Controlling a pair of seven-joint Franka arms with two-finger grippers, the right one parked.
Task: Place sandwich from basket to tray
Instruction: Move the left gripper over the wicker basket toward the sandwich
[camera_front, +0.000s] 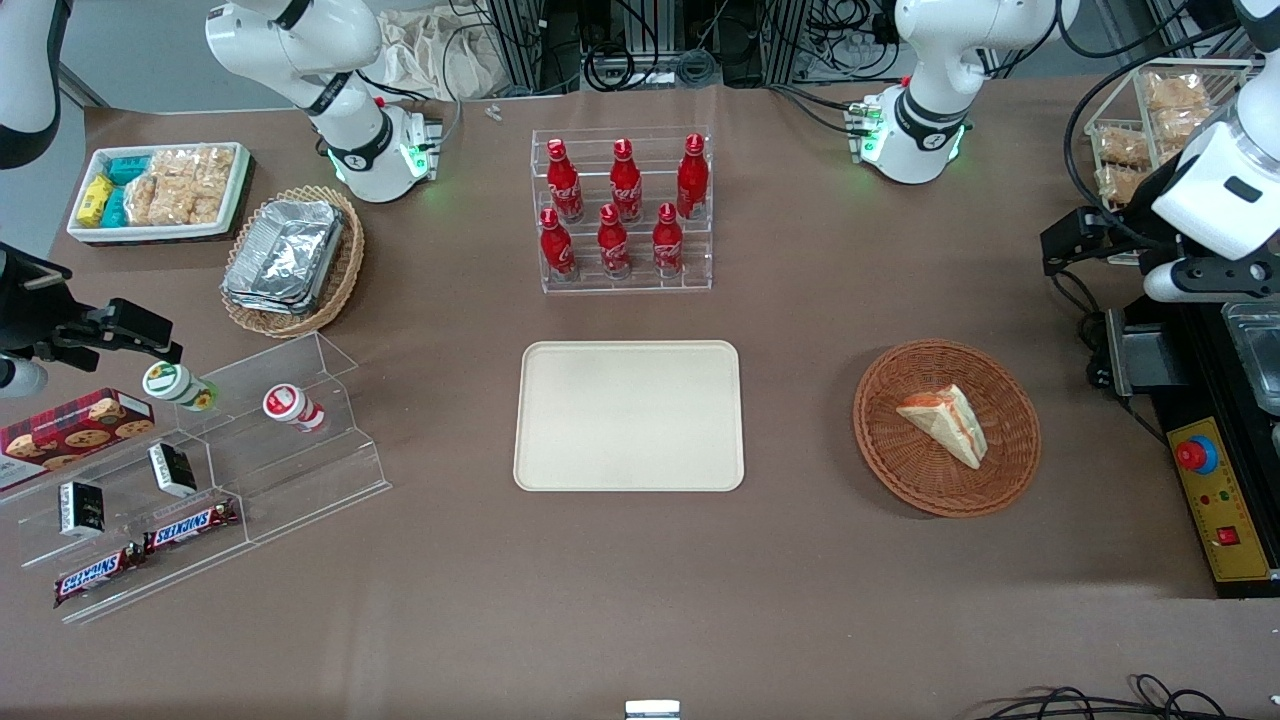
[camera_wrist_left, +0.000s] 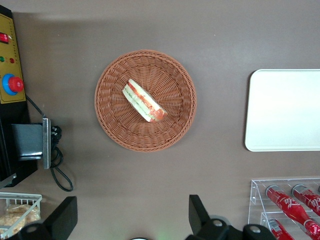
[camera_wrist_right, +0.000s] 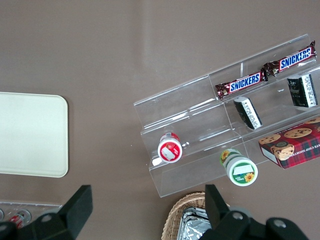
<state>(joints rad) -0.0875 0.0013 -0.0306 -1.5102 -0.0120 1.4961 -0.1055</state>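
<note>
Though hand open above: sandwich, pale wedge, orange-red filling

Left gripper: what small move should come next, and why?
Probably descend toward the triangular white-bread sandwich. It lies in the round reddish-brown wicker basket, the flat cream tray holds nothing, and the left gripper hangs open and empty high above the table beside the basket.
</note>
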